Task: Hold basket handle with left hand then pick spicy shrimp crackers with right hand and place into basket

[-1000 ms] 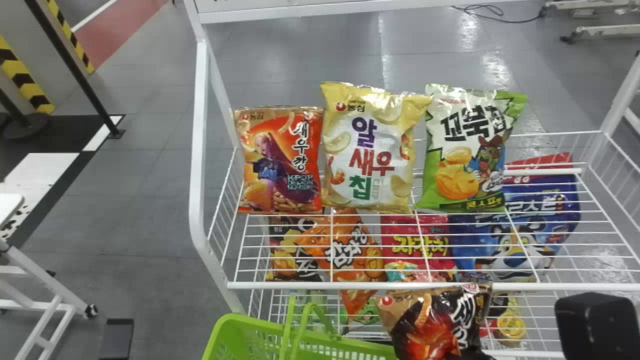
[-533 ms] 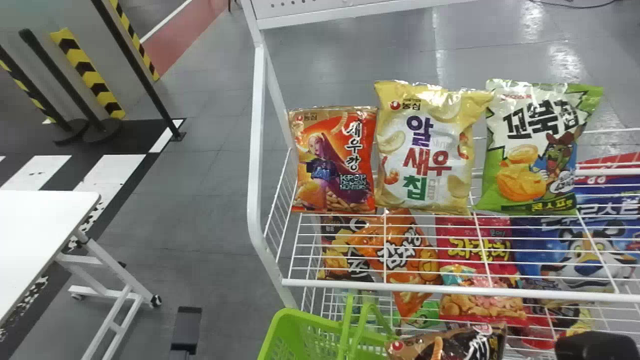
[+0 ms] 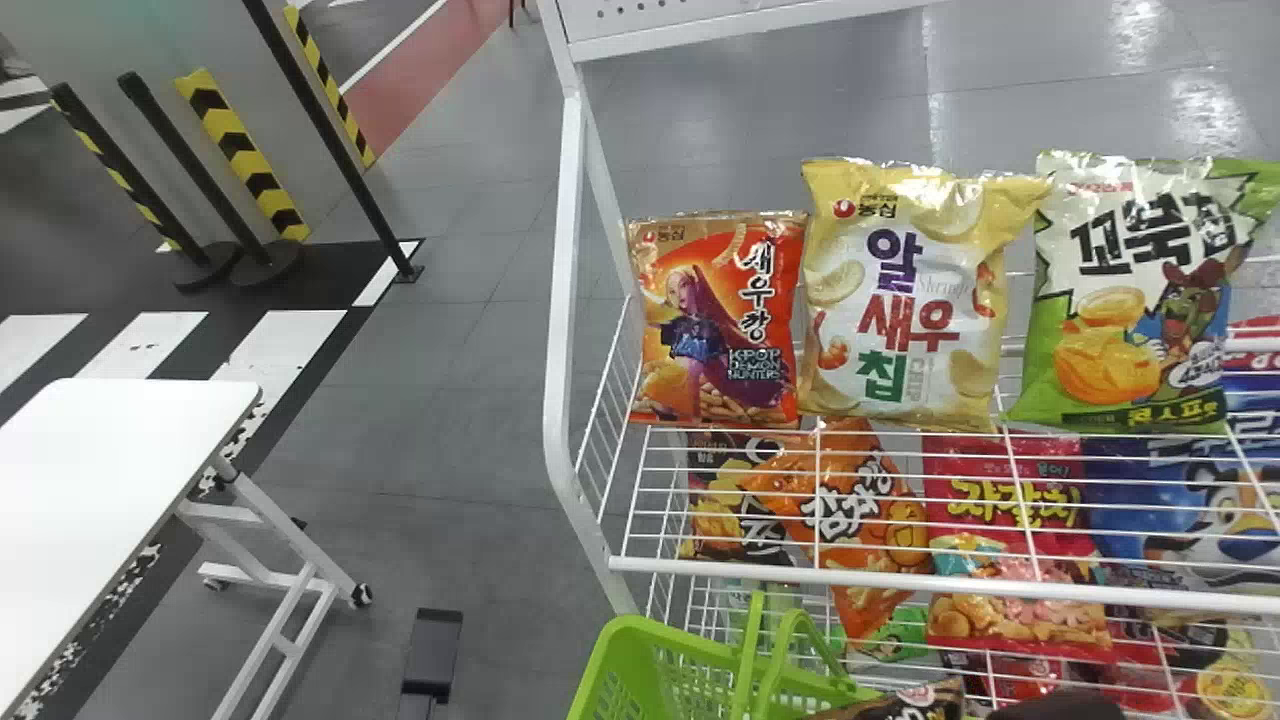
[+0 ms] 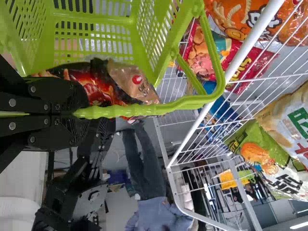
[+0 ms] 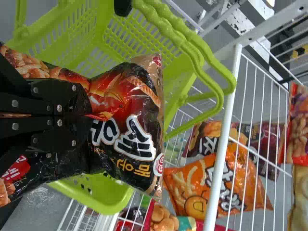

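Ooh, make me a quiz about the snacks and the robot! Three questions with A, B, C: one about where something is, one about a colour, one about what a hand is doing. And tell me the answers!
1. In the head view, where is the yellow-and-white bag in the rack's top row?
A) Left end
B) Middle
C) Right end

2. What colour is the basket?
A) Blue
B) Red
C) Green

3. What is the right hand doing?
A) Gripping a dark bag
B) Waiting open and empty
C) Gripping a blue bag

Answers:
1. B: it sits between the orange-red bag and the green bag.
2. C: its walls and rim are bright green.
3. A: its fingers pinch the dark bag.
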Controlling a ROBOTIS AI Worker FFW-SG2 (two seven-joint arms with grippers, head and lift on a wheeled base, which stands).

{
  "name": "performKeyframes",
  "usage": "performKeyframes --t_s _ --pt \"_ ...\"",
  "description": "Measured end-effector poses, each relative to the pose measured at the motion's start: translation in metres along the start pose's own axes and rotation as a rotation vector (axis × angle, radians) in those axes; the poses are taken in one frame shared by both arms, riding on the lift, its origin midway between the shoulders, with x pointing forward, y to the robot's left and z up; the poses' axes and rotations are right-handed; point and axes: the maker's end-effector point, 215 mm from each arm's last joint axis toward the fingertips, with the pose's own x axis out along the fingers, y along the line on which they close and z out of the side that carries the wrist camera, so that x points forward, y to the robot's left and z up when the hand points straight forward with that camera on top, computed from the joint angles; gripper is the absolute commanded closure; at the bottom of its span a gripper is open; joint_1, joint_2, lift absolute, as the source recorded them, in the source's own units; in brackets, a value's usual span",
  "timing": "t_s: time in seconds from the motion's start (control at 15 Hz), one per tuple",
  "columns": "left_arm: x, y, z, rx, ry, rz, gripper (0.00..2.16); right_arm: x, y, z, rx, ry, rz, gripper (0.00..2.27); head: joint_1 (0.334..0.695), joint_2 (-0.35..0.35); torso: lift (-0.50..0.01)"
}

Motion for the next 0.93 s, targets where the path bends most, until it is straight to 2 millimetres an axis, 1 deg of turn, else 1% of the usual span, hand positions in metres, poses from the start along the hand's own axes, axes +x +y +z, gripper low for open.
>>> performKeyframes --t_s 0.2,0.27,0.33,0.47,0.6,0.67,0.73,0.8,0.93 --pt "0.000 0.000 0.000 0.000 0.001 0.000 1.89 0.017 0.016 0.003 -0.010 -0.009 0.032 1.64 0.695 0.350 -0.037" --pt "0.000 0.000 0.000 0.000 0.001 0.001 1.89 0.023 0.019 0.005 -0.005 -0.015 0.039 1.55 0.695 0.350 -0.037" --pt "0.000 0.000 0.000 0.000 0.001 0.001 1.89 0.030 0.021 0.005 0.002 -0.020 0.045 1.25 0.695 0.350 -0.037" --pt "0.000 0.000 0.000 0.001 0.002 -0.001 1.89 0.040 0.023 0.001 0.017 -0.014 0.062 1.14 0.695 0.350 -0.037" --pt "0.000 0.000 0.000 0.001 0.002 -0.001 1.89 0.047 0.024 -0.005 0.037 0.003 0.088 0.91 0.695 0.350 -0.037" --pt "0.000 0.000 0.000 0.002 0.002 -0.002 1.89 0.050 0.024 -0.008 0.049 0.012 0.103 0.68 0.695 0.350 -0.037" --pt "0.000 -0.001 0.000 0.003 0.003 -0.002 1.89 0.052 0.024 -0.010 0.061 0.019 0.114 0.26 0.695 0.350 -0.037" --pt "0.001 -0.001 0.000 0.004 0.003 -0.002 1.89 0.053 0.024 -0.012 0.067 0.025 0.118 0.05 0.695 0.350 -0.037" --pt "0.001 -0.001 0.001 0.005 0.004 -0.001 1.89 0.052 0.021 -0.013 0.066 0.028 0.112 0.05 0.695 0.350 -0.037"
